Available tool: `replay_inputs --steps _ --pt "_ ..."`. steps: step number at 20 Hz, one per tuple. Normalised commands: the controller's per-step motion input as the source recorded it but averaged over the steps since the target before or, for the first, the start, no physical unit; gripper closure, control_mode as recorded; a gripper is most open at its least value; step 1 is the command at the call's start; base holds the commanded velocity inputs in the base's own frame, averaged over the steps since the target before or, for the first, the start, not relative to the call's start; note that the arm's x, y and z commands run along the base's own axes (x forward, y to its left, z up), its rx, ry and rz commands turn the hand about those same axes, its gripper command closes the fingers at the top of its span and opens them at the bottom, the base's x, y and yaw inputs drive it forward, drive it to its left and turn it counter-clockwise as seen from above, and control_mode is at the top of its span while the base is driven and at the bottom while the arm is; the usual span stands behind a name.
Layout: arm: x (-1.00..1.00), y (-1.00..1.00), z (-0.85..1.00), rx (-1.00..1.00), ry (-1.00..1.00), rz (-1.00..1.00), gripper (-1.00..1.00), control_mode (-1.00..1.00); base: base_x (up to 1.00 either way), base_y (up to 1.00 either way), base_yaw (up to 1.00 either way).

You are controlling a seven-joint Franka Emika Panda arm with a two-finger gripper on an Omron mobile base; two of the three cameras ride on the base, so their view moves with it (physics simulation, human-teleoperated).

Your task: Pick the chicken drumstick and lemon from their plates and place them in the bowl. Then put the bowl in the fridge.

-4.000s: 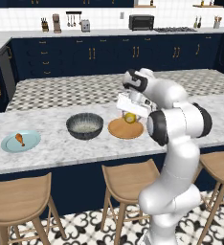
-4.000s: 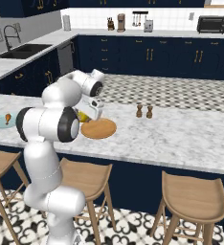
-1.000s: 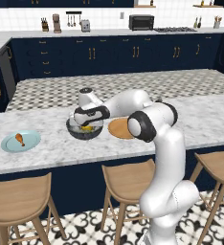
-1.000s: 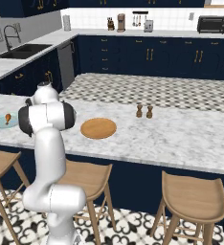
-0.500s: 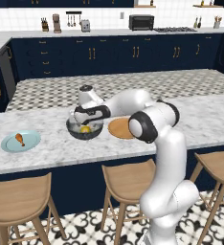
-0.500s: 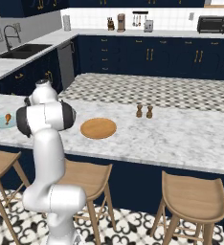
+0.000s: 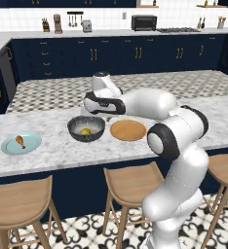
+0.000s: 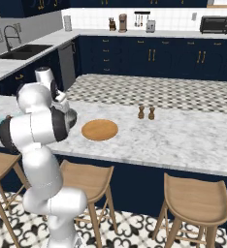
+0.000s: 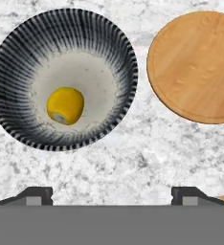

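Marble counter [image 7: 57, 151], white veined with grey, runs across the front of the kitchen island, with a checkered tile strip behind it and navy cabinets [image 7: 111, 58] with brass handles along the back wall. Three wooden stools [image 7: 130, 182] stand under the counter's front edge in the left base view. Two plates lie on the marble: one pale blue plate [image 7: 30, 146] at the left, carrying the single chicken drumstick [image 7: 20, 141], and one bare wooden plate [image 7: 128, 130] to the right. Between them sits one dark ribbed bowl [image 7: 78, 132], close beside the wooden plate but not touching it, with the one lemon [image 7: 85, 131] resting inside on its speckled floor. Two small shakers [image 8: 146, 113] stand further along the counter in the right base view. The gripper [image 9: 111, 194] hangs above the marble with its tips spread wide and nothing between them; in the hand view the bowl [image 9: 18, 57] and lemon [image 9: 65, 105] lie beyond the left tip, clear of it.
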Motion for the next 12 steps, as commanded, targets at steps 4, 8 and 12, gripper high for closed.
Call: replay_inputs --steps 4,8,12 --pt "-1.0 -1.0 0.13 0.0 0.0 0.13 -1.0 -1.0 0.0 0.0 0.0" --pt "-1.0 -0.76 0.39 0.0 -0.03 0.15 -1.0 -1.0 0.0 0.0 0.0" --pt "-1.0 -0.69 0.46 0.0 -0.14 0.19 -1.0 -1.0 0.0 0.0 0.0"
